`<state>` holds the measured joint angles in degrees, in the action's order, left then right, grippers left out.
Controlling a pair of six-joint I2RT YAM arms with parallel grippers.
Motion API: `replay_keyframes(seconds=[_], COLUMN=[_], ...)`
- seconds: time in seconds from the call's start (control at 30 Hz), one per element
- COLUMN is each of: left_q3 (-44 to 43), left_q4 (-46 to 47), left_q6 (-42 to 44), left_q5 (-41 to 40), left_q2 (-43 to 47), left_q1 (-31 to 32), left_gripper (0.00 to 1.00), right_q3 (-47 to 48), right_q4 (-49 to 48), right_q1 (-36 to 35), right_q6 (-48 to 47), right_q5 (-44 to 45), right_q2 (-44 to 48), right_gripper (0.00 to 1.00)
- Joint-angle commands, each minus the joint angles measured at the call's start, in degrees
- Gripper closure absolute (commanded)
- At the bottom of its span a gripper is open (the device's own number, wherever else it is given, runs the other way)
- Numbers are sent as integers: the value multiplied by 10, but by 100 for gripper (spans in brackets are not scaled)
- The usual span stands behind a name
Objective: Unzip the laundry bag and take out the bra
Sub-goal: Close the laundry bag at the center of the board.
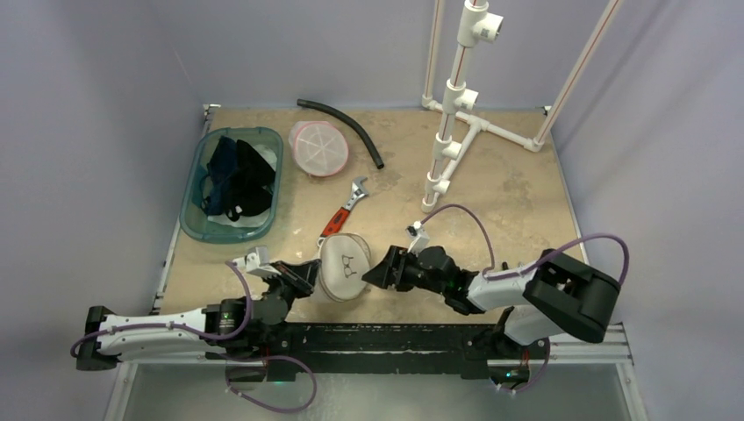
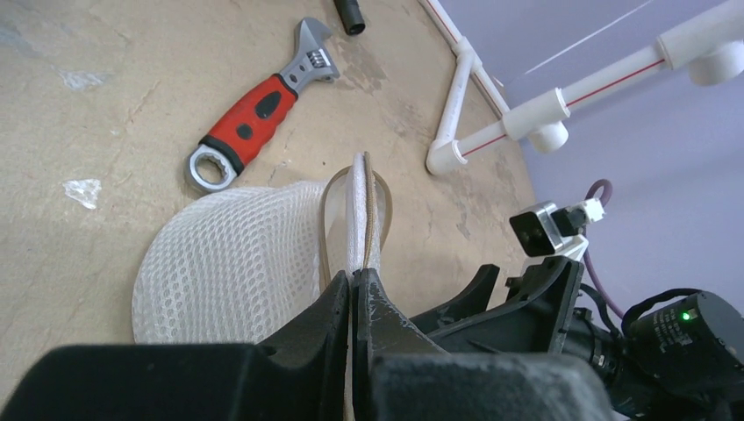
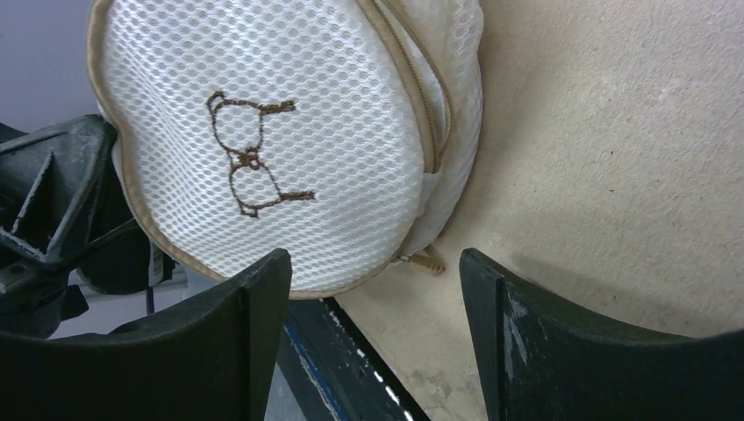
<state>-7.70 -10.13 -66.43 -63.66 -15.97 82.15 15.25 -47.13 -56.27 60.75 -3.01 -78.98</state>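
Observation:
The laundry bag [image 1: 344, 267] is a round white mesh pouch with tan trim and a brown bra drawing on its face [image 3: 254, 158]. It stands tilted near the table's front edge. My left gripper [image 1: 309, 274] is shut on the bag's left edge; the left wrist view shows its jaws pinching the tan-trimmed rim [image 2: 361, 219]. My right gripper [image 1: 375, 273] is open just right of the bag, not touching it. The zipper pull [image 3: 423, 258] hangs at the bag's lower edge between the open fingers. The zipper looks closed. The bra is hidden inside.
A red-handled adjustable wrench [image 1: 344, 210] lies just behind the bag. A teal bin [image 1: 231, 182] with dark clothes sits back left, next to a pink-lidded round container [image 1: 318, 147] and a black hose [image 1: 344, 124]. A white PVC pipe frame [image 1: 456, 123] stands back right.

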Motion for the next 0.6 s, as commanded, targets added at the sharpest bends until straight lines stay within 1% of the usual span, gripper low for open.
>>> replay_keyframes(seconds=[0.0, 0.07, 0.17, 0.4, 0.57], left_q3=[0, -1, -6, -12, -15], left_q4=[-4, -11, -29, -81, -105], left_q6=[-11, -18, -38, -116, -147], left_q5=[-52, -56, -59, -65, -74], left_q2=[4, -2, -20, -61, -74], left_q1=[-1, -1, -1, -1, -1], left_gripper=[100, 100, 100, 100, 100], right_q3=[28, 43, 67, 97, 93], right_q4=[-79, -86, -88, -72, -61], right_q1=[9, 12, 14, 16, 17], right_q6=[18, 15, 9, 5, 9], right_q5=[-24, -35, -46, -59, -64], right_q2=[-44, -66, -94, -139, -137], right_gripper=[29, 32, 35, 47, 47])
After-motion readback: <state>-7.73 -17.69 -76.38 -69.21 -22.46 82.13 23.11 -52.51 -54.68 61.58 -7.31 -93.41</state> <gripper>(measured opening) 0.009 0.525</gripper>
